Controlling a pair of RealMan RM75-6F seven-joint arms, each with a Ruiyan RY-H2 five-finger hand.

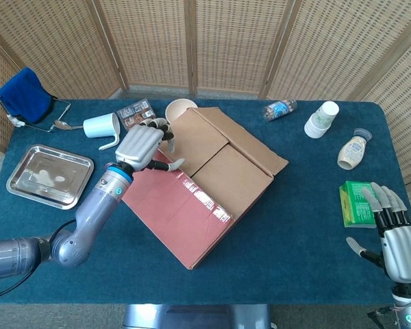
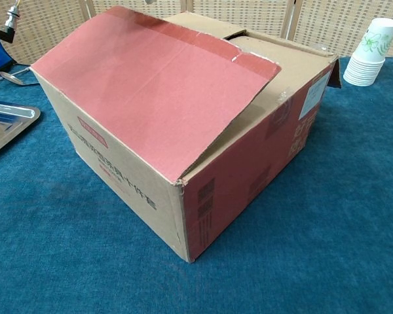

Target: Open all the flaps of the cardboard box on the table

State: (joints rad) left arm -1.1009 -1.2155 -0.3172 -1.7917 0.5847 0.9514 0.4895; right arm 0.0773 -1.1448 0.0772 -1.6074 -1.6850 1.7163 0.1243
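Observation:
The cardboard box (image 1: pixel 222 161) sits skewed in the middle of the table. Its long red flap (image 1: pixel 181 209) lies slanted over the top, and the brown flaps beside it lie flat. In the chest view the red flap (image 2: pixel 150 85) covers most of the box (image 2: pixel 249 163), with a gap showing at its right end. My left hand (image 1: pixel 141 145) hovers over the box's far-left corner, fingers curled and thumb pointing right, holding nothing. Above the table's right edge, my right hand (image 1: pixel 392 236) has its fingers apart and is empty.
A steel tray (image 1: pixel 18 164) lies at the left. A white mug (image 1: pixel 101 127), a bowl (image 1: pixel 180 107) and a blue cloth (image 1: pixel 24 94) are behind the box. Stacked paper cups (image 1: pixel 321 118), a lying bottle (image 1: pixel 279 108), a white bottle (image 1: pixel 352 149) and a green packet (image 1: pixel 359 203) are on the right.

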